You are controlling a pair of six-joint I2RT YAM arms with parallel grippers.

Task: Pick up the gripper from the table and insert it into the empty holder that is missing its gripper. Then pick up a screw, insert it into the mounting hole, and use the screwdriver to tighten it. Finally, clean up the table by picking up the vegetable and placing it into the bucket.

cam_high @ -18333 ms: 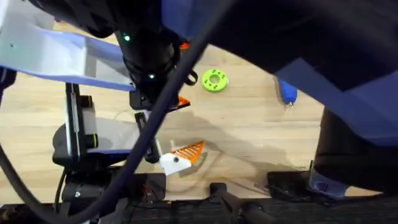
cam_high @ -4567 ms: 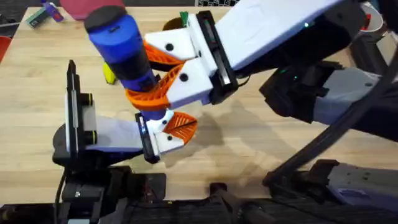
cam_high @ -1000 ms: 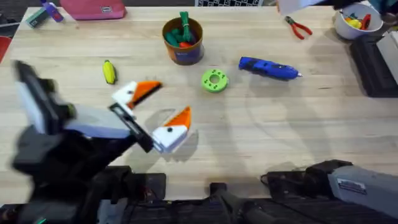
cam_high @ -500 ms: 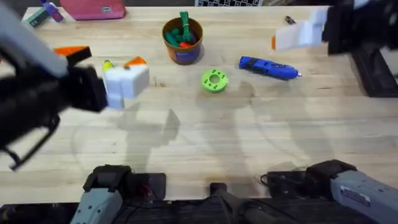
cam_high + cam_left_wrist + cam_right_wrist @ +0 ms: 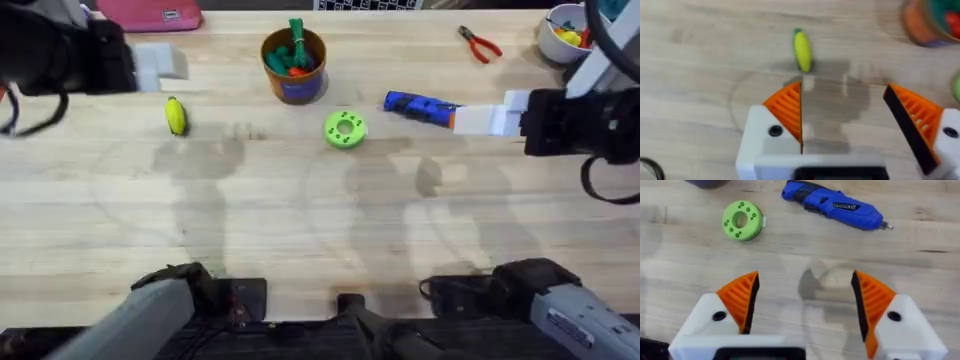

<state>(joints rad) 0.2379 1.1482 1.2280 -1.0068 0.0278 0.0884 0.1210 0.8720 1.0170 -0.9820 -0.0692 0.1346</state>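
The yellow vegetable (image 5: 176, 115) lies on the table at the far left, and in the left wrist view the vegetable (image 5: 801, 49) sits just beyond my fingers. My left gripper (image 5: 162, 62) hovers behind it, and in its wrist view the left gripper (image 5: 850, 115) is open and holds nothing. The orange bucket (image 5: 294, 65) stands at the back with green and red pieces in it. The blue screwdriver (image 5: 418, 106) lies at the right, its tip end covered by my right gripper (image 5: 478, 120). That right gripper (image 5: 805, 302) is open, short of the screwdriver (image 5: 835, 206). The loose gripper, empty holder and screw are out of view.
A green disc with holes (image 5: 346, 130) lies mid-table between bucket and screwdriver. Red-handled pliers (image 5: 480, 43) and a white bowl (image 5: 565, 25) sit at the back right. A pink pouch (image 5: 160, 15) lies at the back left.
The left arm swung from the front left up to the far left behind the vegetable. The right arm dropped from the back right to beside the screwdriver.
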